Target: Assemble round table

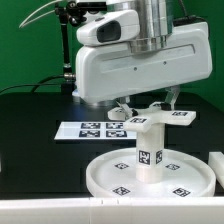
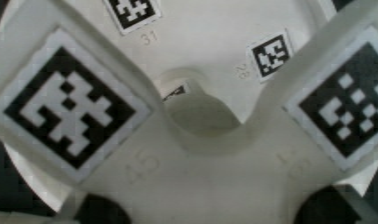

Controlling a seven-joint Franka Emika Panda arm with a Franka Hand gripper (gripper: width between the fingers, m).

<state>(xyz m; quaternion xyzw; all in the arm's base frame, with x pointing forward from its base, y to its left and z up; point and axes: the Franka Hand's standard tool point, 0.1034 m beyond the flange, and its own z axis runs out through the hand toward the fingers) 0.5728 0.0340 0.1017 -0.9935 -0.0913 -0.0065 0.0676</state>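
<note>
The large round disc (image 1: 100,178) lies flat on the black table at the front. The short cylinder leg (image 1: 150,150) stands upright in its middle. The cross-shaped base (image 1: 152,119) sits on top of the leg. My gripper (image 1: 148,108) comes down from above, its fingers either side of the centre of the base, shut on it. In the wrist view the base (image 2: 204,170) fills the picture, with two big tags and a gap between them. The disc (image 2: 212,40) shows behind it. My gripper (image 2: 212,205) has the centre of the white base between its dark fingertips (image 2: 106,210).
The marker board (image 1: 90,129) lies on the table behind the disc, at the exterior view's left. A black stand (image 1: 70,50) rises at the back. A white object (image 1: 218,165) shows at the exterior view's right edge.
</note>
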